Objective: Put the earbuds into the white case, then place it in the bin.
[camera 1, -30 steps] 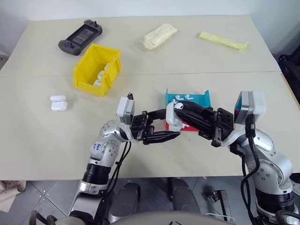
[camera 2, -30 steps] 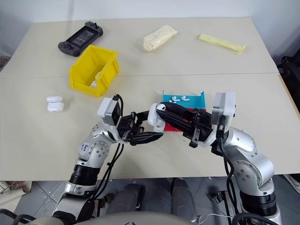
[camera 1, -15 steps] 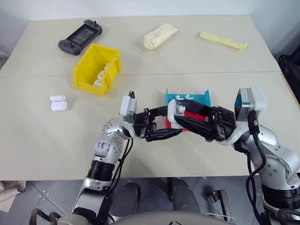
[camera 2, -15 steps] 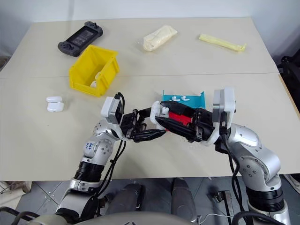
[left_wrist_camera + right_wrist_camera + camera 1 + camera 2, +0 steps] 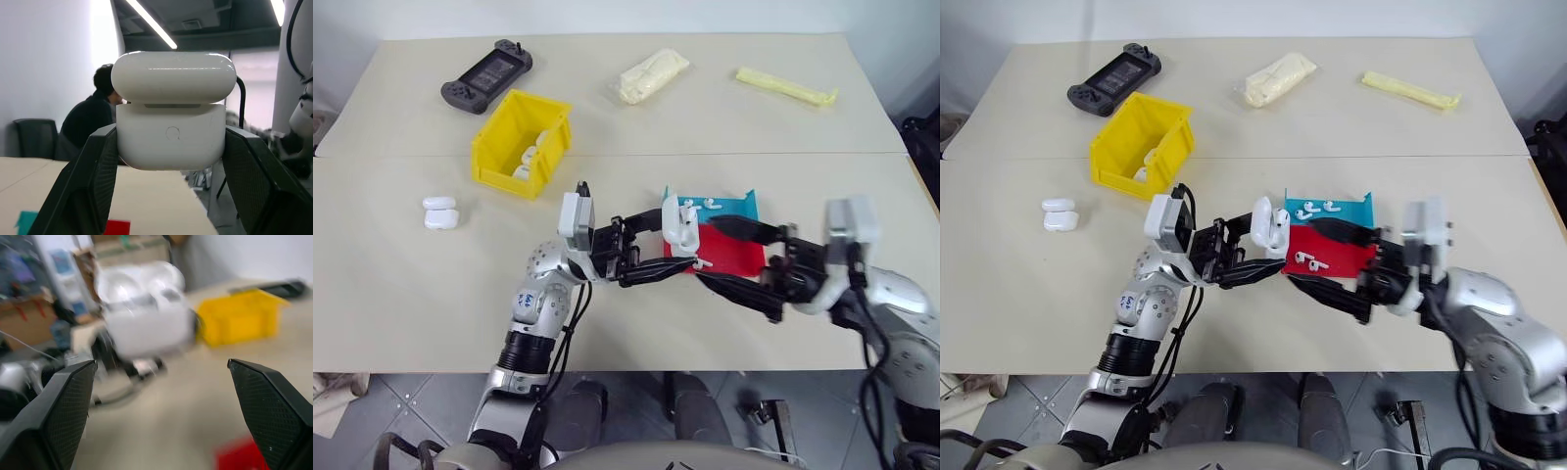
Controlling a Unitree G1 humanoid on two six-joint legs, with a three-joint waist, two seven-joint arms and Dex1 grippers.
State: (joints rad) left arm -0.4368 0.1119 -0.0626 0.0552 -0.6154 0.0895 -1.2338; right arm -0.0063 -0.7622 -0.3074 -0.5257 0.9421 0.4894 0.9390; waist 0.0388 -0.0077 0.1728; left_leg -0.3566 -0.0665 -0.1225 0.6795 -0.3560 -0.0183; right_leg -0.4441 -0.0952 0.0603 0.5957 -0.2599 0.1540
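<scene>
The right gripper [image 5: 729, 258] has let go of the white case [image 5: 680, 223] and drawn back toward the robot's right; a second ago its jaws were closed round the case, and now they stand spread wide and empty, with the red tray [image 5: 1337, 253] showing between and below them. That leaves the case to the left gripper [image 5: 1258, 257] alone, whose jaws are shut tight on the case's lower body, holding it upright above the desk [image 5: 401, 284] with the lid raised. In the left wrist view the lid is seen from its hinge side; it is wide open, though from that angle I cannot tell whether any earbud is seated inside. Loose earbuds [image 5: 1316, 209] lie in the blue tray [image 5: 1356, 208] just beyond the right jaws, two more on the red tray. The bin [image 5: 521, 143] stands well away from both jaws, so placing comes later.
</scene>
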